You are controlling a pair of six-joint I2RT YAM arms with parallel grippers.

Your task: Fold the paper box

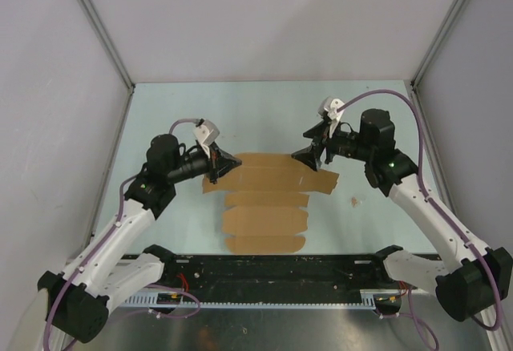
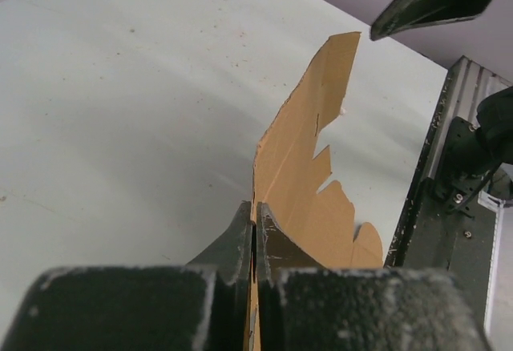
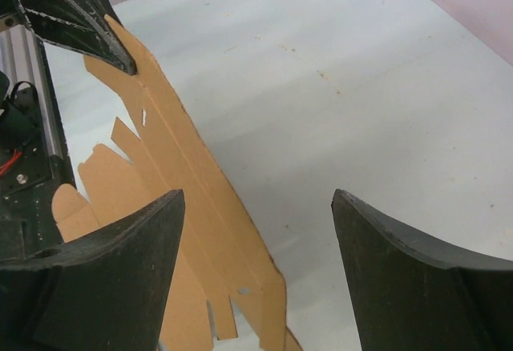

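While the left fingers point(image 2: 232, 243) clamp its far-left flap, the paper box point(image 1: 268, 199) is an unfolded die-cut sheet with its far end held up well off the desk point(image 1: 160, 119).

Nearest the arm bases, a black rail point(image 1: 280, 267) runs along the desk's front edge, and the sheet's rounded-tab end sits just beyond it. The brown cardboard steps out in panels, widening toward its far end. A small brown scrap point(image 1: 353, 202) lies on the desk to the right of the sheet, apart from it. At the far-left flap the left fingers are pressed together with the cardboard edge sandwiched between them. At the far-right corner the right fingers point(image 3: 136, 263) stand wide apart, one above the cardboard and the other above the desk past the sheet's edge; whether they touch the sheet I cannot tell.
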